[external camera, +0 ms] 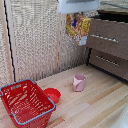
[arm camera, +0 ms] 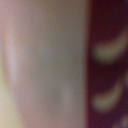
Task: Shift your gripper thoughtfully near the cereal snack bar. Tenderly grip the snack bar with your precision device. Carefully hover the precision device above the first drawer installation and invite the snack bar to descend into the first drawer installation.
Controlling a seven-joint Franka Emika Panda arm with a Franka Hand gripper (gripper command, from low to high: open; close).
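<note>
the cereal snack bar (external camera: 77, 26) hangs in the air high in the exterior view, its yellow-orange packet just below the gripper (external camera: 78, 11), whose white block shows at the top edge. the fingers are hidden by the packet, so the grip itself cannot be seen, but the bar hanging there with nothing under it suggests the gripper has it clamped. the packet sits just beside the left end of the first drawer installation (external camera: 107, 38), the upper drawer of the dark brown cabinet (external camera: 122, 67), whose front stands out toward the camera. the lower drawer (external camera: 110, 61) lies beneath it. on the wooden table (external camera: 95, 107) stand a pink cup (external camera: 79, 82), a red bowl (external camera: 52, 94) and a red wire basket (external camera: 25, 104). the wrist view is a blur of pale and dark red shapes.
</note>
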